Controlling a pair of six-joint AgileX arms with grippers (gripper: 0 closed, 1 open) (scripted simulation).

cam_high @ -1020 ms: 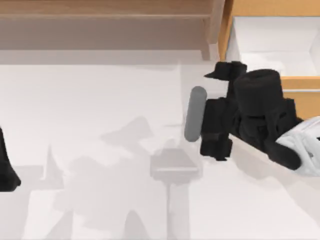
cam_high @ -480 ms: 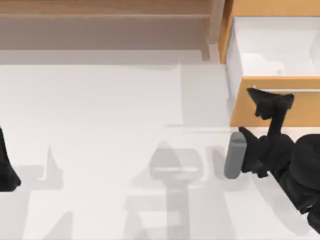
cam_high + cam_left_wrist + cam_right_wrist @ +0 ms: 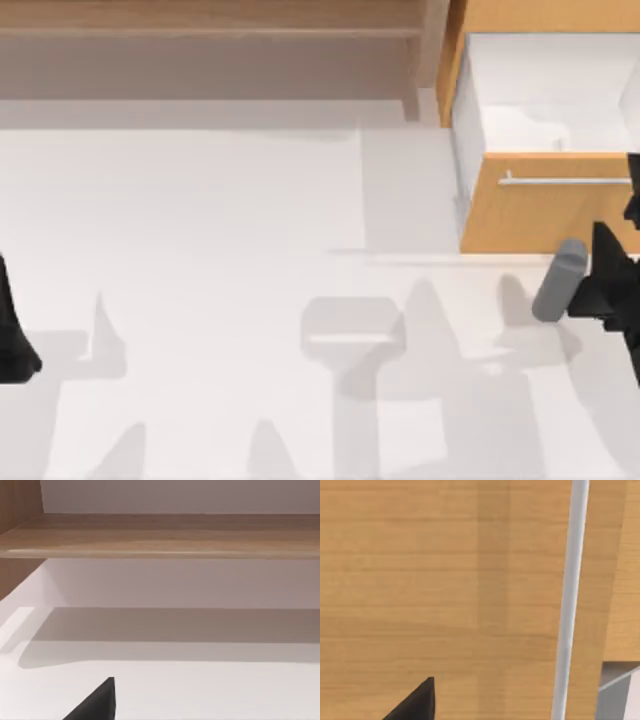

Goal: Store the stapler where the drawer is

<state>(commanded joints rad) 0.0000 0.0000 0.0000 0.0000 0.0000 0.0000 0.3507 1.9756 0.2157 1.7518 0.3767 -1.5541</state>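
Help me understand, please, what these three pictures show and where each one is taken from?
This is a rendered simulation of two robot arms at a white table. The top view looks down at a slant. At its upper right stands an open drawer with an orange-brown wooden front, a silver bar handle and a white inside. A darker wooden shelf runs along the far edge. The right arm's pincer sits at the right edge, just before the drawer front, beside a grey cylinder. The left arm is parked at the left edge. The other two pictures come from cameras on the wrists: the left one faces the shelf, the right one the drawer front and handle, close up.
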